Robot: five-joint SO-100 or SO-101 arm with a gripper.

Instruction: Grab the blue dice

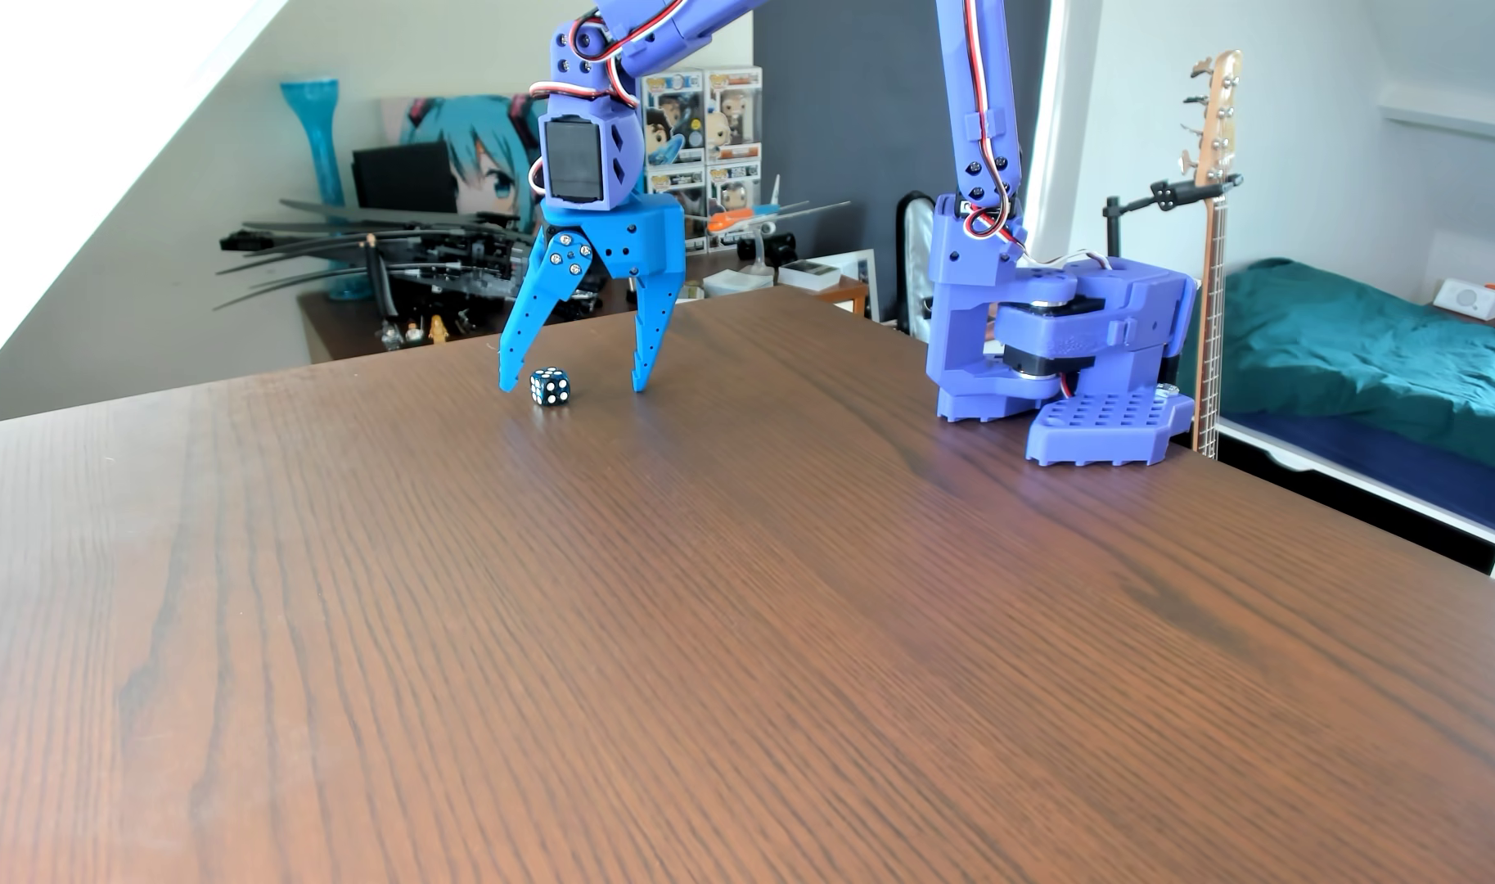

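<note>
Toward the far left part of the brown wood-grain table (727,637) we find the blue dice (550,387), a small dark-blue cube with white pips, resting flat on the surface. We note pips on its top face and on the two faces turned toward the camera (we do not trust our count of them at this size).

Directly around it stands the gripper (572,387), bright blue, pointing straight down with its jaws spread wide. We see the left fingertip (510,382) just beside the dice, with a thin gap between them; the right fingertip (642,381) stands clearly apart on the other side. Both tips reach down to about the level of the dice; whether they touch the wood we cannot tell. So the dice sits between the jaws, nearer the left one, and nothing is gripped.

Above the claws we note the violet wrist housing with a black servo (572,161) set in it and red, white and black wires (620,76) looping over the joint. The arm's base (1084,365) stands at the table's right edge, well apart from the dice.

Behind the table: a turquoise vase (312,127), boxed figurines (703,136), a bass guitar (1211,212) and a bed with a teal cover (1356,348).
</note>
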